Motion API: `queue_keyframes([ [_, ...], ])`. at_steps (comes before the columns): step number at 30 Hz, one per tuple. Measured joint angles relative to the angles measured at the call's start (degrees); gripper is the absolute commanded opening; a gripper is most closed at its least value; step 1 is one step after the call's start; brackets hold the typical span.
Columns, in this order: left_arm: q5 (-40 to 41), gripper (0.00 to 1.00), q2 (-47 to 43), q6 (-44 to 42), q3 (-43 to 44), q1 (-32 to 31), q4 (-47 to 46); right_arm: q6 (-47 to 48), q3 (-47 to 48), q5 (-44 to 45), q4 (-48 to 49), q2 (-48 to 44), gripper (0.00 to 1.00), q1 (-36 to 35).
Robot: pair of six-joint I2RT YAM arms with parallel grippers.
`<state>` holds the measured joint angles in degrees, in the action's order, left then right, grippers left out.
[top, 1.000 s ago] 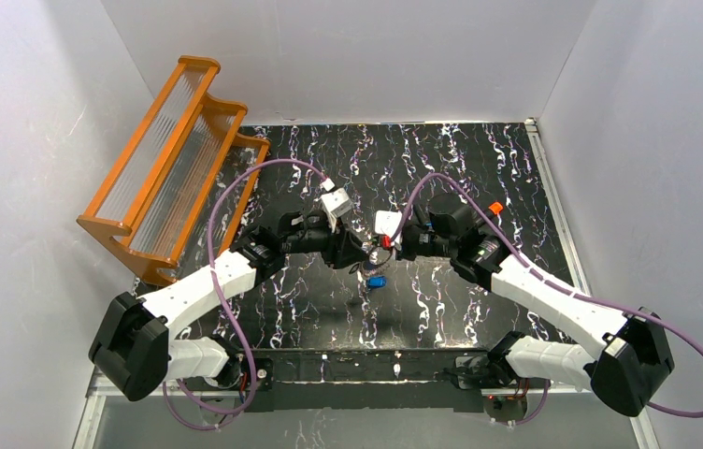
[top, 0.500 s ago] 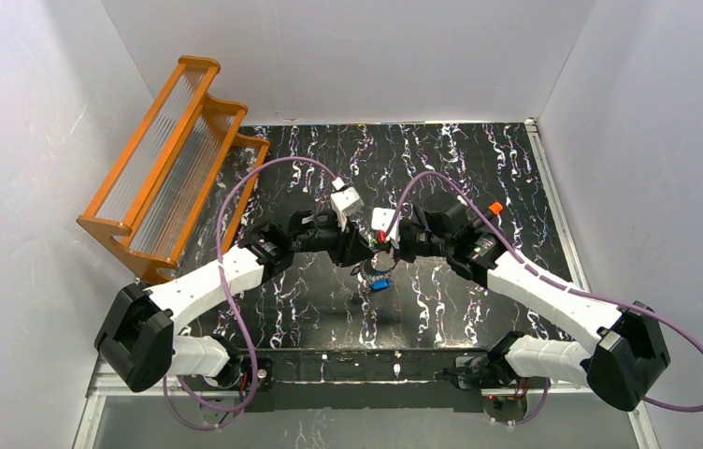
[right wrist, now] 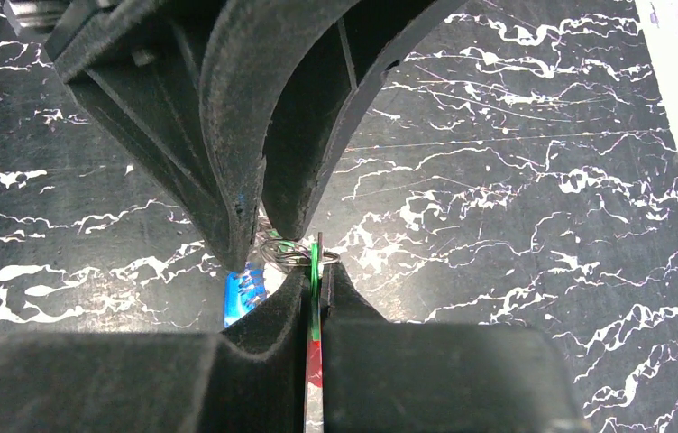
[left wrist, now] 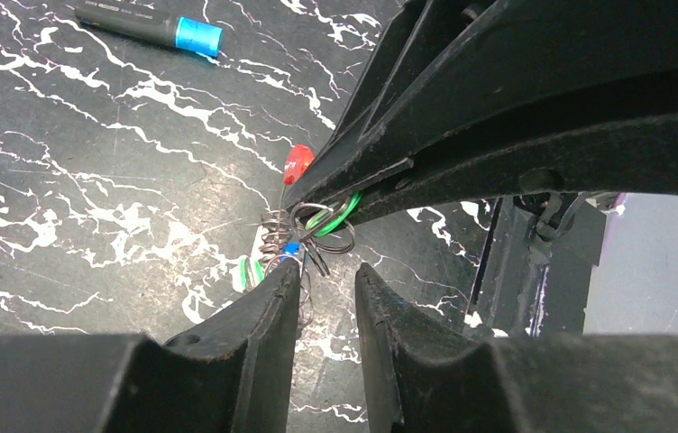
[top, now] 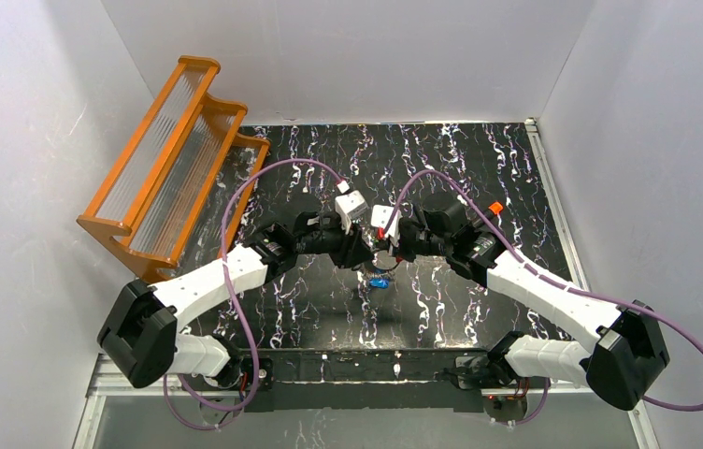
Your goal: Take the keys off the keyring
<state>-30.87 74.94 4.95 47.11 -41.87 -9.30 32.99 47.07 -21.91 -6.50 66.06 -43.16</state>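
Note:
The keyring (left wrist: 319, 231), a small wire ring with coiled chain, hangs off the table from my right gripper. My right gripper (right wrist: 316, 269) is shut on a green key (right wrist: 316, 257) at the ring, with a red key (right wrist: 315, 365) head showing between its fingers. A blue key (right wrist: 243, 294) dangles below; it shows in the top view (top: 378, 281). My left gripper (left wrist: 328, 271) is open with a narrow gap, its fingertips (left wrist: 287, 271) right at the ring and chain, nothing between them. In the top view both grippers (top: 373, 249) meet tip to tip at mid-table.
A black cylinder with a blue tip (left wrist: 151, 27) lies on the marble-patterned table beyond the grippers. An orange tiered rack (top: 175, 164) stands at the back left. Another small orange-tipped item (top: 494, 208) lies behind the right arm. White walls enclose the table.
My left gripper has moved right and slightly back, closing in on the right gripper. The right gripper shifted a little left. The key bunch stays hanging between them.

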Motion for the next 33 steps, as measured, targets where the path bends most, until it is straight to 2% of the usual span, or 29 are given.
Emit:
queue_keyframes([
  [11, 1.18, 0.2, 1.53, 0.57, 0.0, -0.26, -1.31, -1.11, 0.15, 0.22, -0.13, 0.0, 0.01, 0.0],
  [18, 1.31, 0.0, 1.68, 1.77, 0.0, -0.26, -2.69, -1.38, 0.15, 0.48, -0.7, 0.02, 0.01, 0.0],
  [26, 0.87, 0.0, 1.92, 0.35, 0.87, -0.2, -0.52, -0.63, 0.13, 1.22, -0.74, 0.02, 0.02, -0.11],
  [33, -1.25, 0.0, 3.41, -0.98, 1.81, 0.04, 1.77, 3.45, 0.13, 1.36, -1.38, 1.07, 0.34, -0.37],
])
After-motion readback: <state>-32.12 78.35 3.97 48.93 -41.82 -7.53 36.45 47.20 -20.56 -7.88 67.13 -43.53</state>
